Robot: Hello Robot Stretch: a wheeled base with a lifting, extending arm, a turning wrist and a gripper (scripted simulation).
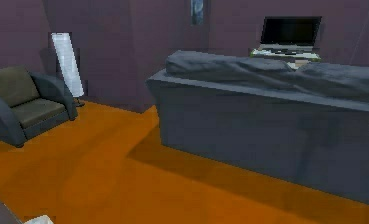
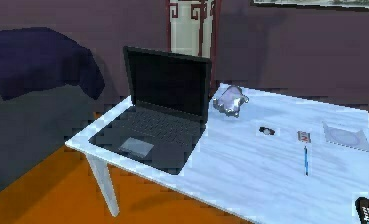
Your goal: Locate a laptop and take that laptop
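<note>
You've got the laptop [image 2: 164, 108] in the arm side view, lid up, dark screen, sitting on the left end of the white counter [image 2: 242, 175]. Just right of it is a silvery rounded object [image 2: 229, 100]. Further right there's a blue pen [image 2: 306, 160] and a flat grey pad [image 2: 347, 136]. A dark item [image 2: 364, 208] sits at the counter's bottom-right edge. The floor [image 2: 42, 190] is orange.

In the forward view you see a far television on a surface behind a grey-blue sofa [image 1: 262, 110]. A dark armchair [image 1: 27, 100] sits on the left with a tall white panel [image 1: 67, 62] near it.

You cannot tell the end effector's state.
</note>
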